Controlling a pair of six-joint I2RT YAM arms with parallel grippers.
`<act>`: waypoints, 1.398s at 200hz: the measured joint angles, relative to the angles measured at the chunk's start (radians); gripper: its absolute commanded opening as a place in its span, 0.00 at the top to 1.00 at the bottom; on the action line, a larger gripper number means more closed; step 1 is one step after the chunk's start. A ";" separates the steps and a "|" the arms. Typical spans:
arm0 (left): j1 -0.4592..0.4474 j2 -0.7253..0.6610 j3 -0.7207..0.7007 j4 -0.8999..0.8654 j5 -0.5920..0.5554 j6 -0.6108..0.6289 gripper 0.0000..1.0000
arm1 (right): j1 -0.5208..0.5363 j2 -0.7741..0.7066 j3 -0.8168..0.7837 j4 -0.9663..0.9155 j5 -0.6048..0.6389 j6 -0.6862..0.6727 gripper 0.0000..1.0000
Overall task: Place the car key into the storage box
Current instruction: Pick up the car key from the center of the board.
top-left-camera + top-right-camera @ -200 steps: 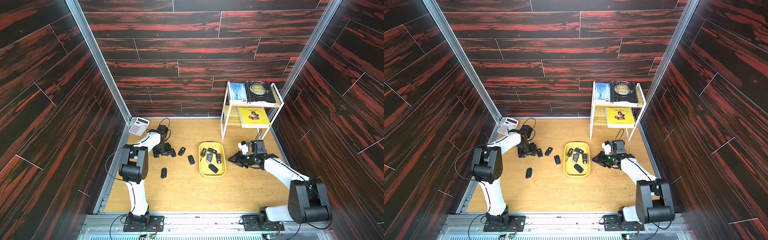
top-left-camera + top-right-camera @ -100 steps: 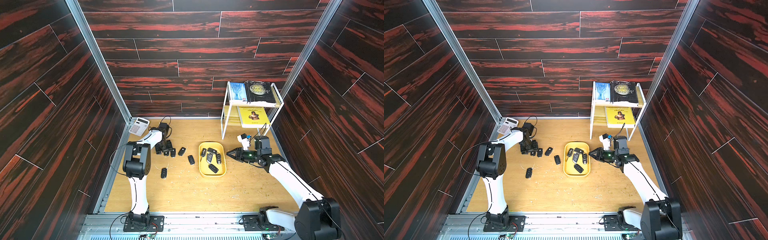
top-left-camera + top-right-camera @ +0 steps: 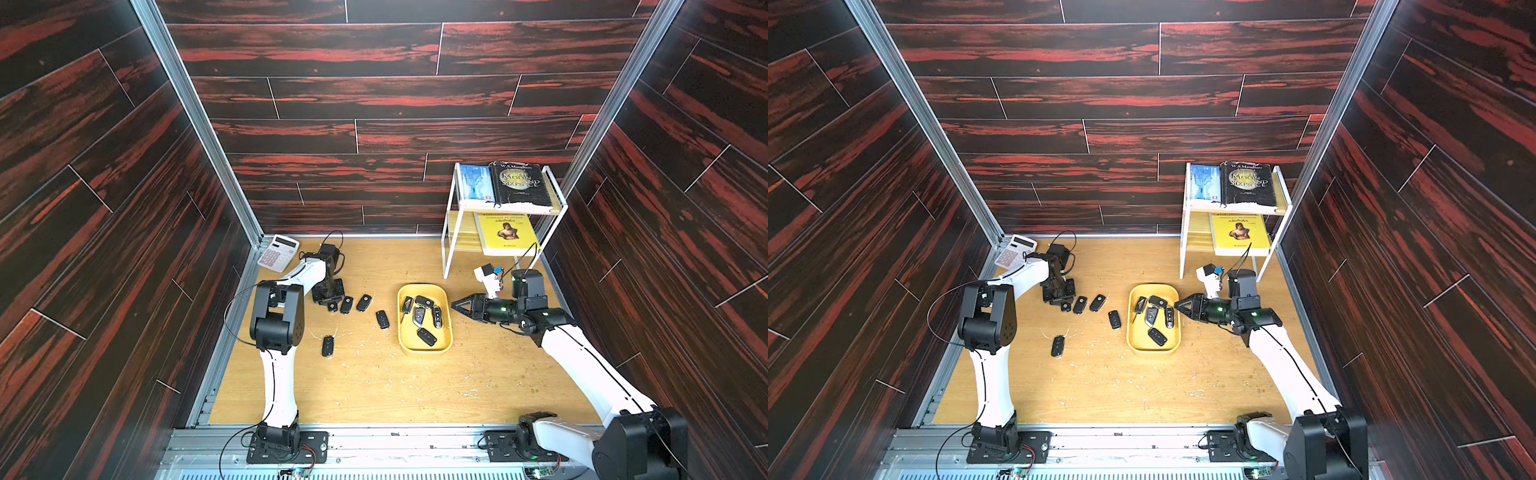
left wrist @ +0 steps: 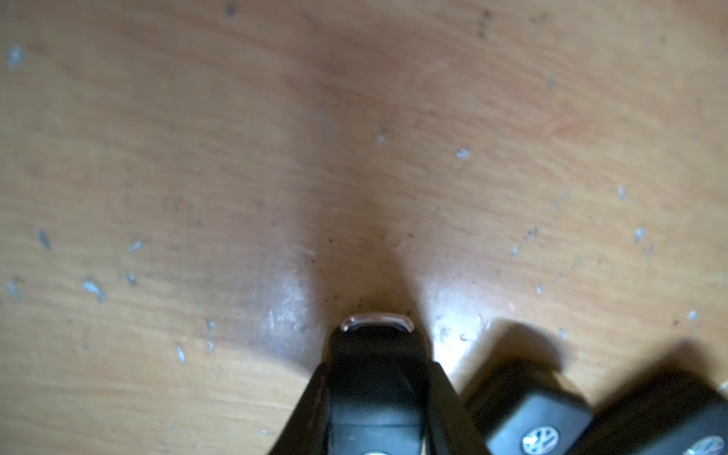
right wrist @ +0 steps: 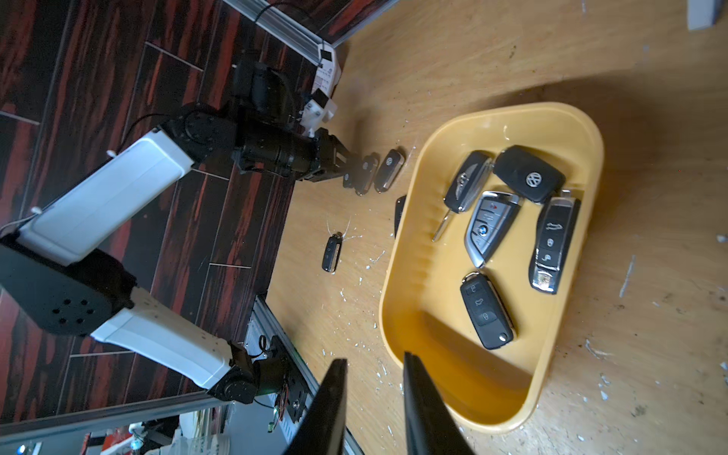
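Note:
My left gripper (image 3: 331, 302) (image 4: 376, 368) points down at the back left of the table and is shut on a black car key (image 3: 333, 307) (image 4: 376, 378) with a chrome end, which sits at table level. Two more black keys (image 4: 539, 425) lie right beside it. The storage box (image 3: 424, 351) (image 3: 1152, 350) (image 5: 492, 413), a shallow yellow tray, sits mid-table with several keys inside. My right gripper (image 3: 454, 305) (image 3: 1177, 306) (image 5: 374, 357) hovers by the box's right rim, its jaws slightly open with nothing between them.
Loose black keys (image 3: 364, 302) (image 3: 382, 319) (image 3: 328, 345) lie between the left gripper and the box. A white calculator (image 3: 277, 252) rests in the back left corner. A white rack (image 3: 451, 232) with books stands at the back right. Dark walls close in three sides.
My left gripper has shut on the car key. My right gripper has moved slightly back and toward the box's rim, and its jaws have parted a little.

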 measured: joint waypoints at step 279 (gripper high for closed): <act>-0.146 -1.063 -0.546 0.501 0.670 0.439 1.00 | 0.322 0.399 -0.095 1.680 -0.347 1.389 0.13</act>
